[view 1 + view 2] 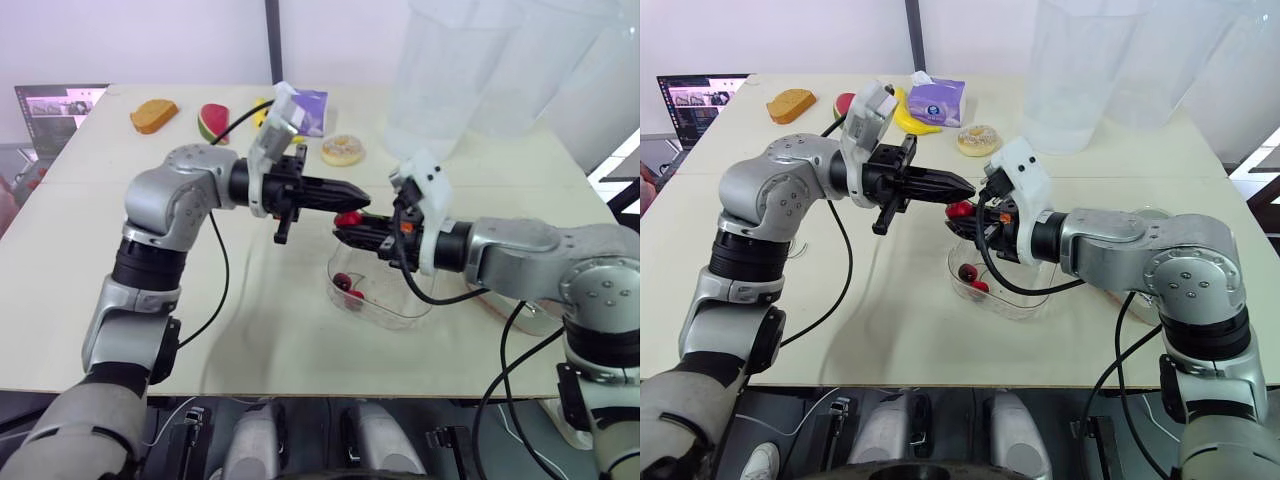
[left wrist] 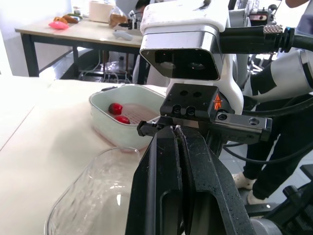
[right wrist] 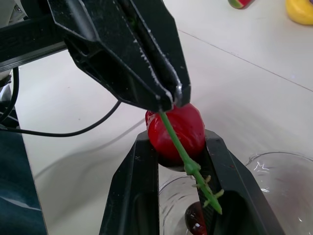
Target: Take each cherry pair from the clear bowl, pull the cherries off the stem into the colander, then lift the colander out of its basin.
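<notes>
One held cherry (image 3: pixel 176 129) on one stem (image 3: pixel 184 152); two cherries (image 1: pixel 343 283) in one clear bowl (image 1: pixel 402 312); two colander cherries (image 2: pixel 116 108) in one colander (image 2: pixel 146 111).

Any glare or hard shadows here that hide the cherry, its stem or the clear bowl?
Left eye view: even light, only soft shadows on the table; the clear bowl carries faint glints, and the cherries inside it are readable. Right wrist view: one small highlight on the held cherry, the stem plainly lit. Left wrist view: white glints on the bowl's wall, none on the colander.
</notes>
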Controlling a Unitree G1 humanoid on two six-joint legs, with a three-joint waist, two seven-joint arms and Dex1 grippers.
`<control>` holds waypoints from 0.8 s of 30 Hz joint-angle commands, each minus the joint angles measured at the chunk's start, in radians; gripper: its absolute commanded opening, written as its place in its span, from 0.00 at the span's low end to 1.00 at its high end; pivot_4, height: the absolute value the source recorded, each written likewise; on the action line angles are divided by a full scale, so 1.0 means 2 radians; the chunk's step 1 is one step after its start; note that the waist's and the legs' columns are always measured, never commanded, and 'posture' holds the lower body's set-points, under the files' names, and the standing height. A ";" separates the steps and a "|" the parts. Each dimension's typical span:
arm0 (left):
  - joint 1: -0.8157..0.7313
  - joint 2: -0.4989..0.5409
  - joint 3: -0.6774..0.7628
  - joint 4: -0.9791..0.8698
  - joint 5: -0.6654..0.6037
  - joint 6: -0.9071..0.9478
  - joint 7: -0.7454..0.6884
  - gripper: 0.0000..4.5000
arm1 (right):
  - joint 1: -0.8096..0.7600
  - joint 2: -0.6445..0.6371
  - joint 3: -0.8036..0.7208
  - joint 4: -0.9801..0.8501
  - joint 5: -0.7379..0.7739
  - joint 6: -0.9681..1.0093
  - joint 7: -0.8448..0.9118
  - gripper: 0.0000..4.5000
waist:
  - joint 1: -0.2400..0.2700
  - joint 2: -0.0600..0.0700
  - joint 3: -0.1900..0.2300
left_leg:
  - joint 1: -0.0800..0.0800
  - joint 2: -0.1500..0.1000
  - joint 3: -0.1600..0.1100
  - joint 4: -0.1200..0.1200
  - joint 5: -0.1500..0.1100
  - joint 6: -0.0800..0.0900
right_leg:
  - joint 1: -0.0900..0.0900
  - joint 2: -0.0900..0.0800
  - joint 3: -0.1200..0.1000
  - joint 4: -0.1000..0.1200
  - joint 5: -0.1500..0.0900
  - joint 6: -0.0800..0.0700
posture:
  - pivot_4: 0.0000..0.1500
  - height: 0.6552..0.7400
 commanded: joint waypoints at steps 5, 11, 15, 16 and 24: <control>-0.009 0.003 0.005 -0.014 -0.004 -0.005 0.002 0.00 | 0.002 -0.011 -0.011 -0.012 0.008 -0.002 0.000 0.11 | 0.000 0.000 0.000 | 0.000 0.000 0.000 0.000 0.000 0.000 | 0.000 0.000 0.000 0.000 0.000 0.000 | 1.00 1.00; -0.008 0.003 0.005 -0.014 -0.005 -0.005 0.005 0.00 | 0.077 -0.039 0.003 -0.039 -0.026 0.008 0.018 0.11 | 0.002 0.000 0.000 | 0.000 0.000 0.000 0.000 0.000 0.000 | 0.000 0.000 0.000 0.000 0.000 0.000 | 1.00 1.00; -0.008 0.006 0.006 -0.015 -0.006 -0.004 0.007 0.00 | 0.125 -0.048 -0.005 -0.051 -0.045 0.003 0.025 0.11 | 0.000 0.000 0.000 | 0.000 0.000 0.000 0.000 0.000 0.000 | 0.000 0.000 0.000 0.000 0.000 0.000 | 1.00 1.00; -0.007 0.006 0.007 -0.016 -0.006 -0.003 0.008 0.00 | 0.131 -0.049 -0.009 -0.053 -0.047 0.002 0.026 0.11 | -0.001 0.000 0.000 | 0.000 0.000 0.000 0.000 0.000 0.000 | 0.000 0.000 0.000 0.000 0.000 0.000 | 1.00 1.00; -0.006 0.010 0.007 -0.016 -0.008 -0.001 0.009 0.00 | 0.138 -0.065 -0.076 -0.055 -0.002 -0.021 0.018 0.11 | 0.001 0.000 0.000 | 0.000 0.000 0.000 0.000 0.000 0.000 | 0.000 0.000 0.000 0.000 0.000 0.000 | 1.00 1.00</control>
